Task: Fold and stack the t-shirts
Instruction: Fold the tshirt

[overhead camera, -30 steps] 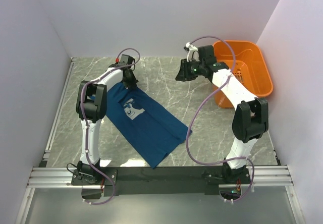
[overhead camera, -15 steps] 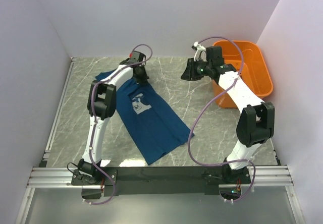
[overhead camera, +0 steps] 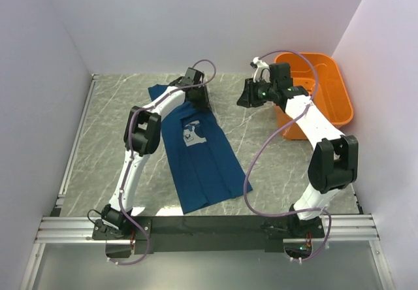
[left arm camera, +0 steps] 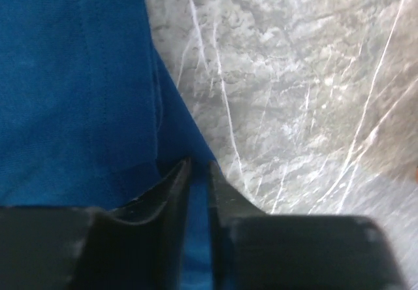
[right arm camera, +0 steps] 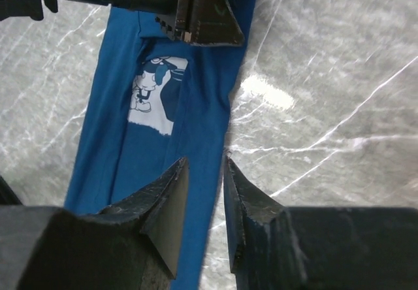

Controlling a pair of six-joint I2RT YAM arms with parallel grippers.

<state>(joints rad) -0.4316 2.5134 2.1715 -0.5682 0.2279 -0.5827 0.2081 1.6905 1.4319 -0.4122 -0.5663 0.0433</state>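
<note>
The dark blue t-shirt (overhead camera: 204, 166) lies print-up on the marble table, its pale cartoon print (overhead camera: 192, 134) near the far end. My left gripper (overhead camera: 201, 100) is opening at the shirt's far right edge; in the left wrist view (left arm camera: 198, 166) blue cloth (left arm camera: 72, 74) sits between the jaws. My right gripper (overhead camera: 245, 99) hovers above the table right of the shirt, slightly open and empty. In the right wrist view (right arm camera: 206, 162) the shirt (right arm camera: 202, 107), its print (right arm camera: 153, 91) and the left gripper (right arm camera: 209, 22) lie below it.
An orange plastic basket (overhead camera: 333, 97) stands at the far right, behind my right arm. Walls close the table on the left, back and right. Bare marble (overhead camera: 104, 140) shows left of the shirt and between the shirt and the basket (overhead camera: 261, 146).
My left gripper has pulled the shirt's far end to the right, swinging the shirt from a diagonal to nearly straight. My right gripper has drifted slightly right.
</note>
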